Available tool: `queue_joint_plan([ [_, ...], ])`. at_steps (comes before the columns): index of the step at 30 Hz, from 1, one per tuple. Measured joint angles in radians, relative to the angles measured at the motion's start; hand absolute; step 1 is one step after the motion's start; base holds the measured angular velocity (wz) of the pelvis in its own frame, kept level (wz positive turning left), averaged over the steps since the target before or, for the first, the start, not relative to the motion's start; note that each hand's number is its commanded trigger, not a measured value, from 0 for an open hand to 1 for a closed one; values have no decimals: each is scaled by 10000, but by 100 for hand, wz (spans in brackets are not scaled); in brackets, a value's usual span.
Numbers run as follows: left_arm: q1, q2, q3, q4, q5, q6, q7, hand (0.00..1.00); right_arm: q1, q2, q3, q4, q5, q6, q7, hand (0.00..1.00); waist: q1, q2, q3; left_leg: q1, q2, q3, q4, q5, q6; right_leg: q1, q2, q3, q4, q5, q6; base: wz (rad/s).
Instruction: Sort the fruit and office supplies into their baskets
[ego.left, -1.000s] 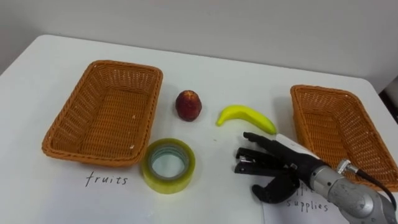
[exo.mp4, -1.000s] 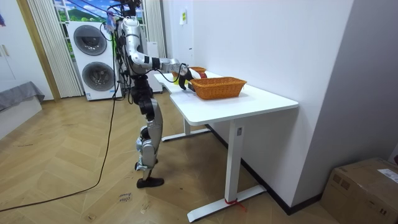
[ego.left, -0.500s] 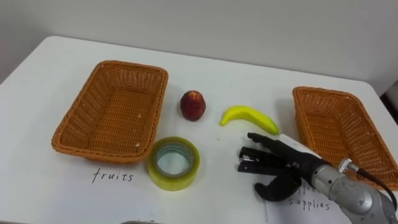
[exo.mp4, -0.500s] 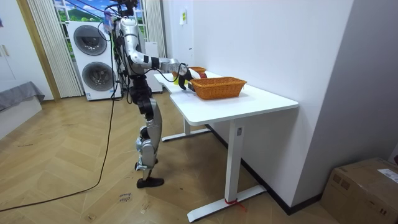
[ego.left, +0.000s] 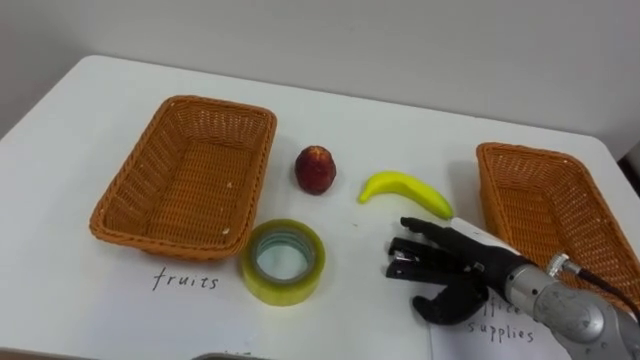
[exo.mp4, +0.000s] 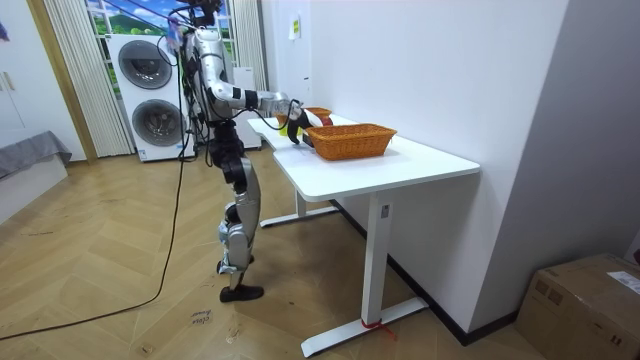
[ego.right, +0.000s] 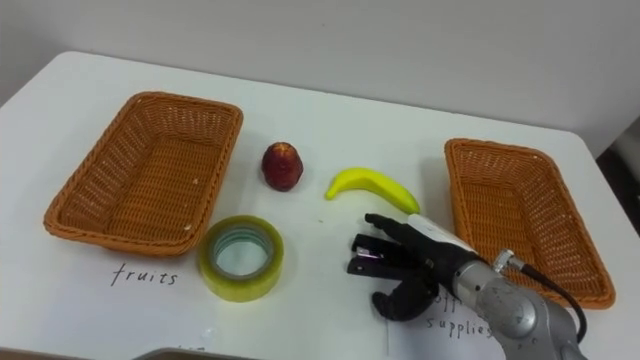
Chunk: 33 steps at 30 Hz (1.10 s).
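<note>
Only the view is shifted; nothing on the table (ego.left: 60, 120) is moved. The right hand (ego.left: 455, 270) is held with fingers (ego.left: 425, 228) straight, empty. The fruit basket (ego.left: 185, 180) is seen well to its left, the supplies basket (ego.left: 545, 215) just right, the tape (ego.left: 283, 291) left, the banana (ego.left: 405, 190) just beyond, the apple (ego.left: 315, 169) farther. Nothing is sorted yet.

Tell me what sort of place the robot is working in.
Probably a room in a home, or a test room set up like one: stacked washing machines stand near the robot, the floor is herringbone wood, and the sorting happens on a plain white desk.
</note>
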Motion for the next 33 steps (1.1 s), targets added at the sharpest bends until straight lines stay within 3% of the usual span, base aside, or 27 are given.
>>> queue_joint_plan([
  [10, -25, 167, 2, -101, 35, 0, 0, 0, -6, 0, 94, -136, -351, 91, 151, 0, 43, -148, 6, -43, 0, -7, 1, 0, 0, -7, -2, -10, -7, 0, 0, 0],
  [16, -34, 225, 4, -367, 84, 6, 169, 0, -9, -25, 110, -508, -795, 495, 463, 0, 229, -169, 10, -89, -1, -10, -14, -1, 1, -42, -5, -29, -6, 0, 1, 0],
  [28, -59, 226, 9, -373, 80, 18, 130, 0, -36, -29, 196, -837, -1305, 722, 873, 0, 251, -247, 15, -75, -8, -14, -14, -1, 2, -38, -14, -24, 8, 2, 3, 0],
  [29, -60, 226, 10, -374, 80, 18, 123, 0, -52, -29, 205, -844, -1391, 719, 917, 18, 252, -251, 17, -57, -9, -14, -14, 0, 2, -39, -15, -23, 8, 2, 3, 0],
  [30, -60, 226, 10, -374, 80, 18, 115, 0, -82, -29, 217, -852, -1469, 721, 969, 50, 253, -254, 19, -53, -9, -14, -14, 0, 2, -39, -17, -23, 7, 2, 3, 0],
  [32, -58, 226, 6, -373, 79, 18, 109, 0, -113, -29, 266, -855, -1519, 725, 974, 69, 255, -260, 22, -52, -9, -14, -13, 0, 2, -39, -25, -25, 7, 2, 3, 0],
  [33, -59, 227, -2, -372, 78, 19, 105, 0, -143, -29, 300, -859, -1538, 733, 966, 96, 255, -263, 24, -54, -9, -14, -12, 0, 2, -39, -29, -23, 1, 1, 4, 0],
])
